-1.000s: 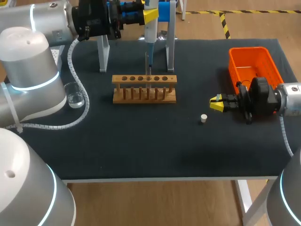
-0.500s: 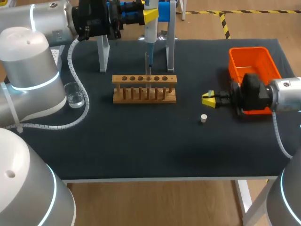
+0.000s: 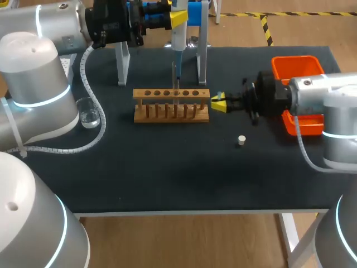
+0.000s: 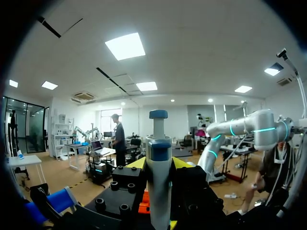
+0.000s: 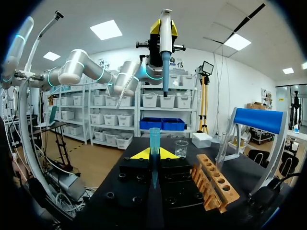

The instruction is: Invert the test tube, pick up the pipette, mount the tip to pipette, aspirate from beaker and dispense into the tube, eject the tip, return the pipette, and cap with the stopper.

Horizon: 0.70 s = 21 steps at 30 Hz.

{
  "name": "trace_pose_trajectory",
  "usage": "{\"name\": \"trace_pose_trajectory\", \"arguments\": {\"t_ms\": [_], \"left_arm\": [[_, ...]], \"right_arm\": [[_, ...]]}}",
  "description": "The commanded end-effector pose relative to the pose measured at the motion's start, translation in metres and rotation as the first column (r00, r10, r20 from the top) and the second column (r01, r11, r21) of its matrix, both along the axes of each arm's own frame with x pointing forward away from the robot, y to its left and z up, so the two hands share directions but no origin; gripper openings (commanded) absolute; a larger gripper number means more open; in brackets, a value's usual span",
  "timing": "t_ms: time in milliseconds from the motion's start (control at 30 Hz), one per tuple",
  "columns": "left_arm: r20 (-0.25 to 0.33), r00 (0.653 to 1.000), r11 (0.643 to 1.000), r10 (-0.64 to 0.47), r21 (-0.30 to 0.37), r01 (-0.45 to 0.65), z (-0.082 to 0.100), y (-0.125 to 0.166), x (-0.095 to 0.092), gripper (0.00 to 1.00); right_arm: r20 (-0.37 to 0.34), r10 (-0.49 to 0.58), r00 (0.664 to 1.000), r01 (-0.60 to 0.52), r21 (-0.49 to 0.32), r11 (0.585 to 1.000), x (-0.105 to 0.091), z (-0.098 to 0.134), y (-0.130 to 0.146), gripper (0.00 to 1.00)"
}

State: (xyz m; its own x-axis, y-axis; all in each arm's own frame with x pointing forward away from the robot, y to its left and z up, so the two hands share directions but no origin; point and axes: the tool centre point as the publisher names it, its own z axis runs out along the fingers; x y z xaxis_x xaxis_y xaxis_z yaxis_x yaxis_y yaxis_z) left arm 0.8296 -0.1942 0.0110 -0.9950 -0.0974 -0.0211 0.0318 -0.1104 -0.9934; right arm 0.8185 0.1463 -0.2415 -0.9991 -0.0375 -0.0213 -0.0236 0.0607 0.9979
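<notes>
My left gripper (image 3: 178, 18) is shut on the white and blue pipette (image 3: 177, 44), holding it upright above the back of the table, behind the wooden rack (image 3: 171, 105). In the left wrist view the pipette (image 4: 158, 182) stands between the yellow fingers. My right gripper (image 3: 217, 104) lies level just right of the rack and is shut on a blue-green pipette tip (image 5: 154, 136) that points down between its fingers. A clear test tube (image 5: 222, 146) stands in the rack (image 5: 216, 184). The beaker (image 3: 88, 114) sits at the left. The white stopper (image 3: 241, 140) lies on the mat.
An orange bin (image 3: 298, 67) stands at the right, behind my right arm. The pipette stand (image 3: 202, 53), with white legs and a blue top, is at the back, beside the held pipette. Open black mat stretches in front of the rack.
My right arm has moved left from beside the orange bin to the rack's right end, with the tip still held. The left arm and pipette have stayed still.
</notes>
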Motion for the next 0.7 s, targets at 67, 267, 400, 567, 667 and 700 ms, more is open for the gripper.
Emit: {"name": "trace_pose_trajectory", "arguments": {"t_ms": [67,267,400,567,667,700], "left_arm": [[0.000,1.000,1.000,-0.001,-0.001,0.001,0.000,0.001,0.000,0.00],[0.000,1.000,1.000,-0.001,-0.001,0.001,0.000,0.001,0.000,0.00],[0.000,1.000,1.000,-0.001,-0.001,0.001,0.000,0.001,0.000,0.00],[0.000,1.000,1.000,-0.001,-0.001,0.001,0.000,0.001,0.000,0.00],[0.000,1.000,1.000,-0.001,-0.001,0.001,0.000,0.001,0.000,0.00],[0.000,1.000,1.000,-0.001,-0.001,0.001,0.000,0.001,0.000,0.00]], "right_arm": [[0.000,0.018,1.000,-0.018,0.005,1.000,0.015,-0.001,0.025,0.00],[0.003,0.032,0.999,-0.032,0.021,0.999,0.019,0.002,0.042,0.00],[0.005,0.046,0.999,-0.046,0.028,0.999,0.022,0.004,0.052,0.00],[0.008,0.053,0.999,-0.053,0.030,0.998,0.022,0.007,0.062,0.00],[0.009,0.057,0.998,-0.058,0.030,0.998,0.020,0.008,0.067,0.00],[0.008,0.059,0.998,-0.059,0.031,0.998,0.020,0.008,0.069,0.00]]}}
